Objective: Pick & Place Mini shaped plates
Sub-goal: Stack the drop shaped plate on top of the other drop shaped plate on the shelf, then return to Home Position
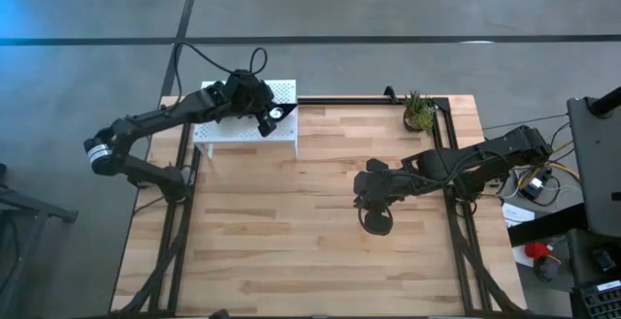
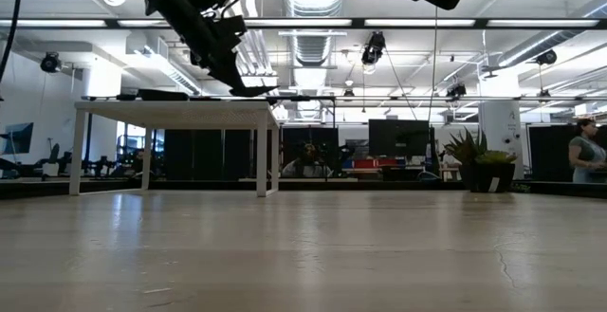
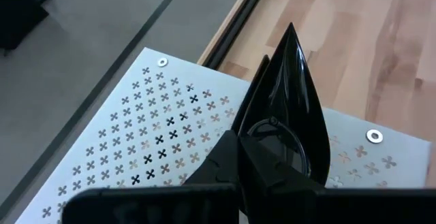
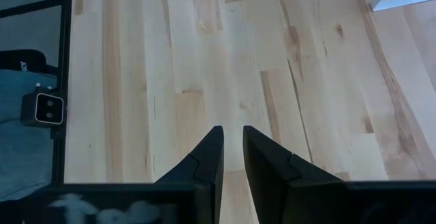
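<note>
the left hand (image 3: 272, 159) is clenched on a teardrop-shaped mini plate (image 3: 289, 108), holding it just above the white perforated platform (image 3: 157, 135) at the tabletop's (image 1: 310, 222) far left corner. to set it down well, i'd lower it until the plate lies flat on the platform, well inside the edge, then release. the right hand (image 4: 231, 159) hangs over bare tabletop, fingers slightly apart, grasping nothing. a small potted plant (image 1: 419, 111) stands well apart at the far edge; nothing blocks the drop

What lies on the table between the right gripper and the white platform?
Only bare wood lies between the right gripper and the white platform, as the high view shows.
</note>
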`<state>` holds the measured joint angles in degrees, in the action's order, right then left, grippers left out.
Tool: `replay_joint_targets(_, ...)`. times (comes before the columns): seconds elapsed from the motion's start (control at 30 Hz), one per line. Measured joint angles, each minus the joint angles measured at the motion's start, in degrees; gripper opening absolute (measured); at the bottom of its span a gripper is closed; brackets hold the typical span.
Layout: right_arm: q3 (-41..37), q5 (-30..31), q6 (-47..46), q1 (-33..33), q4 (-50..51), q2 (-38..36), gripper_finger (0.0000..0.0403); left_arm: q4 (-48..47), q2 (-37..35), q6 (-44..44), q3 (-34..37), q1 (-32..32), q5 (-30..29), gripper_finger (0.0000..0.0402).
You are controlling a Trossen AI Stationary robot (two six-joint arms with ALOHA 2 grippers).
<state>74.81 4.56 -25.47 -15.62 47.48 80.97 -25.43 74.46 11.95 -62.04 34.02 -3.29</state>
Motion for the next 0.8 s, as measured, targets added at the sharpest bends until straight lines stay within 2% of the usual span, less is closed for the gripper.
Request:
replay_joint_targets(0.6, 0.0, 0.2, 1.6, 0.0, 0.0, 0.0, 0.0052, -0.1, 0.0, 0.1, -0.8, 0.0, -2.5, 0.0047)
replay_joint_targets(0.7, 0.0, 2.6, 2.8, 0.0, -0.6, -0.2, 0.0052, -1.1, -0.9, 0.4, -2.7, 0.0, -3.0, 0.0046)
replay_joint_targets(0.8, 0.0, 4.3, 3.2, 0.0, -0.8, -1.4, 0.0043, -3.3, -2.6, 1.5, -4.8, -1.0, -2.3, 0.0026)
